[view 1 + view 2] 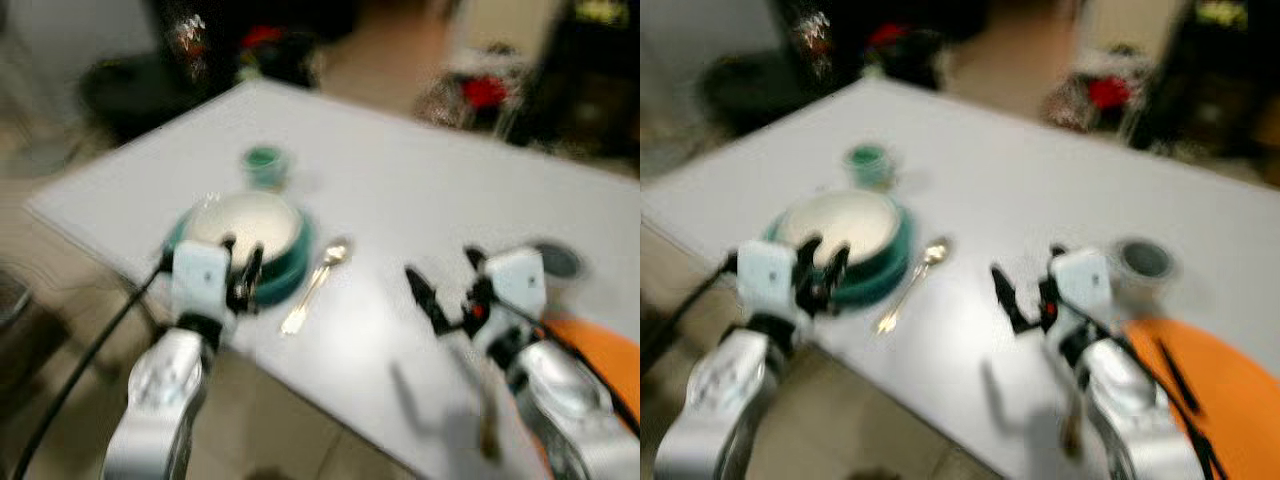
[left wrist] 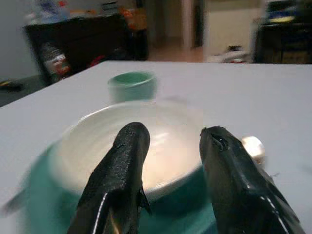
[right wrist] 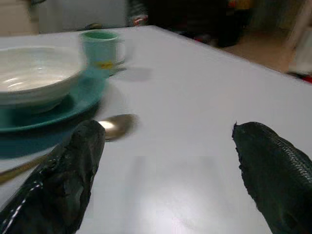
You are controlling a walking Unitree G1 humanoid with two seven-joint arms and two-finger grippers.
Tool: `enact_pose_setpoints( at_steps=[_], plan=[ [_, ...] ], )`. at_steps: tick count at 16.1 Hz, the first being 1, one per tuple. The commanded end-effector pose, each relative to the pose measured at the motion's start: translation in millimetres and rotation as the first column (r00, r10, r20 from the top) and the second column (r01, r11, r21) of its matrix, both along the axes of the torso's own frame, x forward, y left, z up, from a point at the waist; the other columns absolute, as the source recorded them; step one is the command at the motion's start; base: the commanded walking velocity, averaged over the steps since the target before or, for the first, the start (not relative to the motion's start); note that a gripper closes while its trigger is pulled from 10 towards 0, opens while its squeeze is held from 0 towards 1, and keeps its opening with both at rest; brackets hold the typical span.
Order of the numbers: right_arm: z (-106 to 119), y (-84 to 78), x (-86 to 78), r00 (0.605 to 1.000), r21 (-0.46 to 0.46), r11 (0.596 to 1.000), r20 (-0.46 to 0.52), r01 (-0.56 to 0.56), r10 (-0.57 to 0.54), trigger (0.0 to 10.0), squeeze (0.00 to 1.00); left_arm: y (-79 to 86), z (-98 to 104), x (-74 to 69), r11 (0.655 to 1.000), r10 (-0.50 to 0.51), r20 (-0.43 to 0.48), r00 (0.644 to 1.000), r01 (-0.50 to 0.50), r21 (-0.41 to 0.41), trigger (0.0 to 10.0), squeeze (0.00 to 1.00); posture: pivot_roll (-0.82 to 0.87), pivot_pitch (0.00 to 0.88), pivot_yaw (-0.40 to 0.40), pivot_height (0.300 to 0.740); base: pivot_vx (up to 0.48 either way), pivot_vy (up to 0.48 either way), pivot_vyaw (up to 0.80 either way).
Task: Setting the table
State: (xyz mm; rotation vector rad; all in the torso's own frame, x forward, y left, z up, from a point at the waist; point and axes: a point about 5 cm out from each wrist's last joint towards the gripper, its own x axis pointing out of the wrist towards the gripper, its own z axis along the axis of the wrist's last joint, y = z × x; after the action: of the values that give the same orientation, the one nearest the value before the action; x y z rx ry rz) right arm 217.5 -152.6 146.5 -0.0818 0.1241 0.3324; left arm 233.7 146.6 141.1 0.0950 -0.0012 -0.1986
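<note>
The broad white rectangular table (image 1: 420, 200) carries one place setting near the robot's left side: a round teal plate (image 1: 290, 275) with a wide white ceramic bowl (image 1: 250, 222) sitting on it, and a small mint-green cup (image 1: 265, 165) standing just beyond them. A long silver metal spoon (image 1: 318, 280) lies on the tabletop just beside the plate on its right, bowl end pointing away from the robot and handle running back toward the near table edge. An orange flat object (image 1: 1210, 390) sits at the robot's right, with a small dark round dish (image 1: 1143, 259) just past it.

The left gripper (image 1: 240, 268) hovers at the plate's near rim, fingers slightly parted and empty. The right gripper (image 1: 445, 290) hangs over bare table, fingers spread wide, holding nothing. The spoon lies between the two grippers, nearer the left one, so I judge that arm better placed to reach its handle.
</note>
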Motion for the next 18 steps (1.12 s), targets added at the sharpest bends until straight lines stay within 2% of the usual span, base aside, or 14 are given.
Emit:
enact_pose_setpoints(
  at_steps=[1,2,4,9,12,15,16,18],
  plan=[
    [0,-1.5,-0.7,1.000,-0.002,1.000,0.010,0.019,-0.019,10.0,0.00,1.1,0,2.7,1.000,0.005,-0.007,1.000,-0.005,0.008,10.0,0.00,0.04,0.000,0.028,0.740,0.000,0.000,0.80],
    [0,-1.1,-0.6,1.000,0.000,1.000,0.010,0.025,-0.025,10.0,0.00,1.6,0,4.0,1.000,0.004,-0.014,1.000,-0.004,0.010,10.0,0.00,0.03,0.000,0.032,0.740,0.000,0.000,0.80],
    [0,-8.8,2.1,0.992,0.026,0.991,0.012,0.128,-0.128,10.0,0.00,3.4,5,13.6,1.000,-0.001,0.012,1.000,0.001,0.013,10.0,0.00,0.01,0.000,0.055,0.740,0.000,0.000,0.80],
    [0,-13.8,8.0,0.979,0.041,0.978,0.014,0.204,-0.205,10.0,0.00,-3.5,10,24.7,1.000,-0.028,0.030,0.999,0.028,0.002,10.0,0.00,0.01,0.000,0.062,0.740,0.000,0.000,0.80],
    [-2,-17.8,11.1,0.964,0.112,0.958,-0.019,0.265,-0.264,10.0,0.00,-4.2,10,27.1,0.999,-0.033,0.024,0.999,0.033,-0.006,10.0,0.00,0.01,0.000,0.062,0.740,0.000,0.000,0.19],
    [-3,-20.5,14.2,0.956,0.040,0.956,0.002,0.292,-0.292,10.0,0.00,-1.4,10,31.2,1.000,-0.024,0.022,0.999,0.025,-0.008,10.0,0.00,0.01,0.000,0.072,0.740,0.000,0.266,0.00],
    [-2,-23.8,16.4,0.943,0.007,0.944,0.017,0.331,-0.331,10.0,0.00,-0.7,10,32.8,1.000,-0.023,0.020,1.000,0.023,-0.007,10.0,0.00,0.00,0.000,0.083,0.740,0.000,0.322,0.00],
    [-1,-28.7,19.8,0.933,0.008,0.933,0.027,0.359,-0.360,10.0,0.00,-0.4,11,34.8,1.000,-0.023,0.024,0.999,0.023,-0.001,10.0,0.00,0.00,0.000,0.083,0.740,0.000,0.364,0.00]
  ],
)
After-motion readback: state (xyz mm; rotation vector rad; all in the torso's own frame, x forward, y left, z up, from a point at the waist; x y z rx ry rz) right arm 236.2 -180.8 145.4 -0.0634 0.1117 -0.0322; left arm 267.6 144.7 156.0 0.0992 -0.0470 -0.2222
